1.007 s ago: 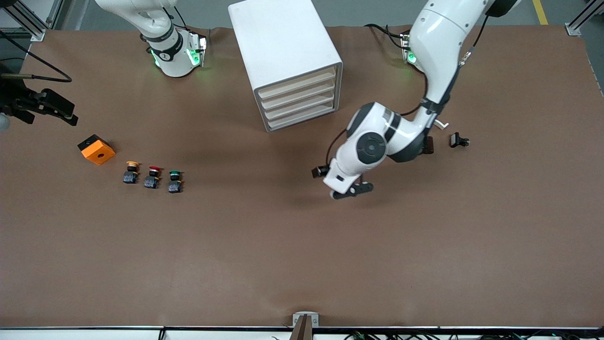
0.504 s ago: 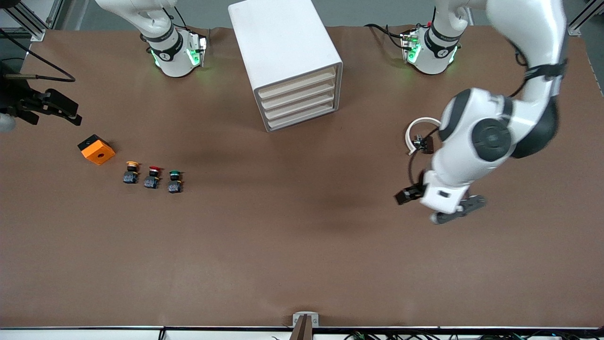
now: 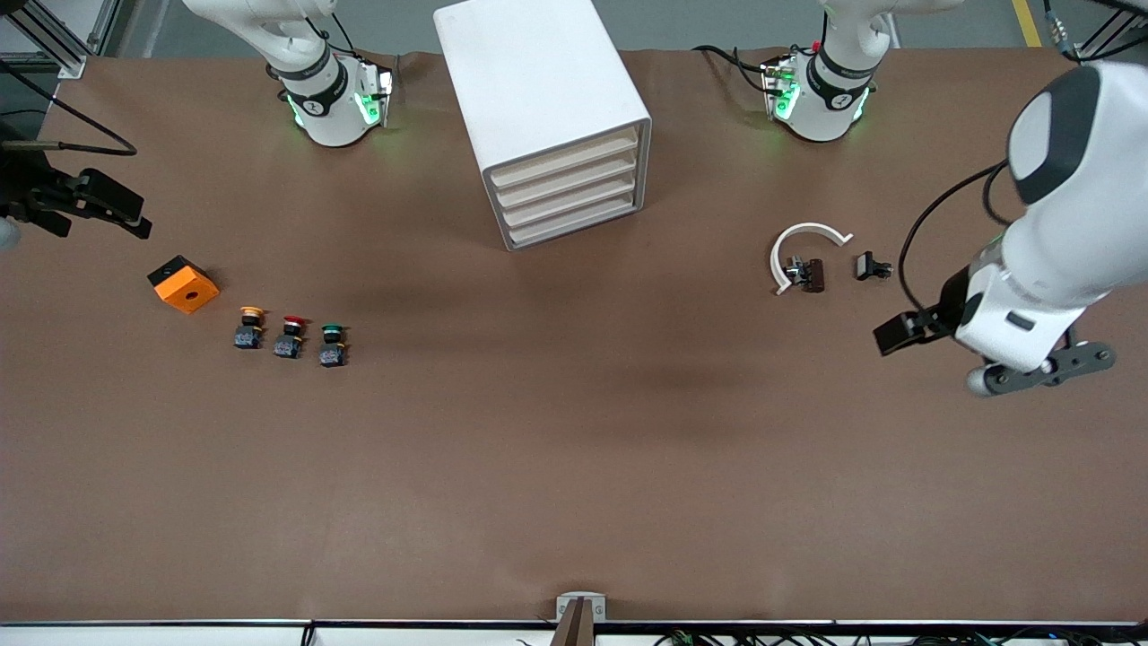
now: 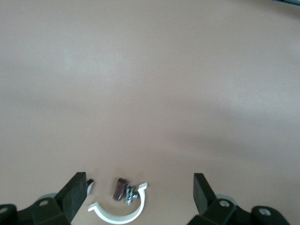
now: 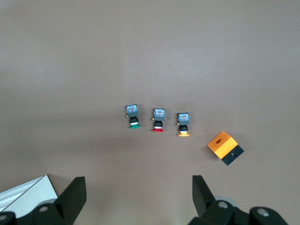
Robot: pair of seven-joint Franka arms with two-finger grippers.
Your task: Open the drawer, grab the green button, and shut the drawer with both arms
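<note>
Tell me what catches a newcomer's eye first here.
The white drawer cabinet stands between the two arm bases, all drawers shut. Three buttons sit in a row toward the right arm's end, the green button nearest the middle, beside an orange box. The left tool, open, hangs over the left arm's end near a white clip; the right tool waits open.

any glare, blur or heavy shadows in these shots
Front view: even light, soft broad shadows on the table in front of the drawer cabinet; no glare. Left wrist view: hazy and washed out, the white curved clip soft-edged. Right wrist view: crisp, the green-capped button clearly outlined.
</note>
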